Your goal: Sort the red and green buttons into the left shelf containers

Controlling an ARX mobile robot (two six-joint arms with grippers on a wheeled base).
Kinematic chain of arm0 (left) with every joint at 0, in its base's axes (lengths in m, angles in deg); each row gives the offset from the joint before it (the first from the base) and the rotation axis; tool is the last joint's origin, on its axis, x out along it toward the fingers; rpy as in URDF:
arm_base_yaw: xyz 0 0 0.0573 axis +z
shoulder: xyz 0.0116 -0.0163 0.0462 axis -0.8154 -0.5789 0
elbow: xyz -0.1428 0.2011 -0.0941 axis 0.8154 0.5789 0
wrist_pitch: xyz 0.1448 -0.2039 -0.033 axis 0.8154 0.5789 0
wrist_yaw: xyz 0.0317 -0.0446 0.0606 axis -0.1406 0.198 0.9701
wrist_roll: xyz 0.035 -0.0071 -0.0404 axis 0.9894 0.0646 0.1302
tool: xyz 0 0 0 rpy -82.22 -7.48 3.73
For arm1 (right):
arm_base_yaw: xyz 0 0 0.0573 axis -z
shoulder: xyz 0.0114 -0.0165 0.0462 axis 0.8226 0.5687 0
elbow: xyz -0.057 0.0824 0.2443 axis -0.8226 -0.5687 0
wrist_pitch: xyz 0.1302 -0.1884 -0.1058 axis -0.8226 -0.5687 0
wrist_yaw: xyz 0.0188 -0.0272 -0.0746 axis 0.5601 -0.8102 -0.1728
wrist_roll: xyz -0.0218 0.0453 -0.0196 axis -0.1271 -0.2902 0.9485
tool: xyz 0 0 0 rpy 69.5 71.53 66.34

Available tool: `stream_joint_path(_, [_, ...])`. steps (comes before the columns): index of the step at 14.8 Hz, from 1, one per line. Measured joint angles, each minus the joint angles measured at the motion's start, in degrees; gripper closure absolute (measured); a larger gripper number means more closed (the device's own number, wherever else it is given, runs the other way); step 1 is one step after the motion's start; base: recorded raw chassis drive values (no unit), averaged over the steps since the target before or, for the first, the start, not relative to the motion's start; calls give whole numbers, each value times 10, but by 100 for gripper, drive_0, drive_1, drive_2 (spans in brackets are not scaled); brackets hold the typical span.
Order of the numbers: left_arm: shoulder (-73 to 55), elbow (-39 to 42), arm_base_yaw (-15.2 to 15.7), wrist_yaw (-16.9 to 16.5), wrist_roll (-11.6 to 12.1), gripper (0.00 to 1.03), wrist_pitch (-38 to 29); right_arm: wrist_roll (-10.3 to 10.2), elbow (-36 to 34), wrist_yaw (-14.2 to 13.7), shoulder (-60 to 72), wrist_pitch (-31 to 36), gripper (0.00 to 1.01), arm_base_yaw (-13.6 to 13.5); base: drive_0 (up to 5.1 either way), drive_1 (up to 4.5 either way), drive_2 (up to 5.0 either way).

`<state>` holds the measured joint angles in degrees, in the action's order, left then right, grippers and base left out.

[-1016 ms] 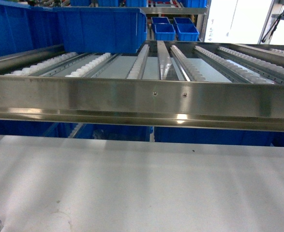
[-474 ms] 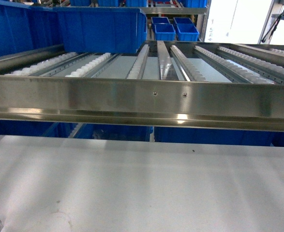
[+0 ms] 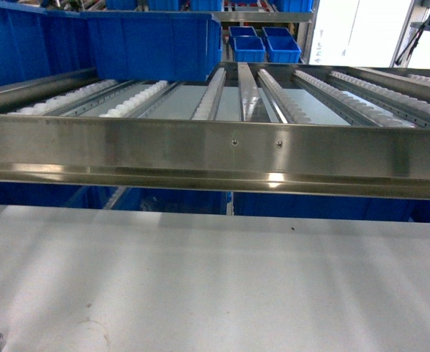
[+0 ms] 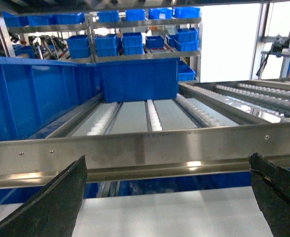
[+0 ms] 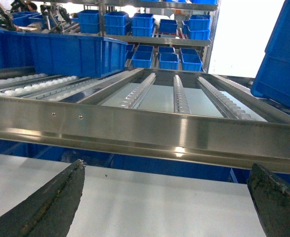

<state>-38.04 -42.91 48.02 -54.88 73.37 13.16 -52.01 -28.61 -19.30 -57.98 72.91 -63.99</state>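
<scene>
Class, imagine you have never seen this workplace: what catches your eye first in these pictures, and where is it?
First, the big bright-blue tubs sitting on the roller tracks at the upper left of the head view. Next, the shiny steel rail running straight across the middle, with the bare white table below it. In each wrist view, two dark fingers spread wide at the bottom corners show the left claw and right claw open and holding nothing.

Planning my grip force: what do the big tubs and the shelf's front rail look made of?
Blue tubs: seemingly moulded plastic, uniform colour, smooth faintly glossy walls. Front rail: apparently brushed stainless steel or aluminium, with streaky reflections and small screw heads.
</scene>
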Motion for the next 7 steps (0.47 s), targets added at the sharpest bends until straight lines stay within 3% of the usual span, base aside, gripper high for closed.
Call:
stream_joint_path(3, [-49, 0, 16, -13, 0, 5, -43, 6, 0, -6, 68, 63, 3, -3, 0, 0, 0])
stream_joint_path(4, [-92, 0, 26, -17, 0, 5, -85, 15, 1, 3, 149, 130, 3, 3, 0, 0, 0])
stream_joint_path(6, [-231, -4, 30, -21, 4, 5, -184, 37, 17, 36, 365, 268, 3, 59, 0, 0, 0])
stream_joint_path(7, [-290, -17, 33, -26, 4, 5, -203, 50, 46, 50, 450, 296, 3, 81, 0, 0, 0])
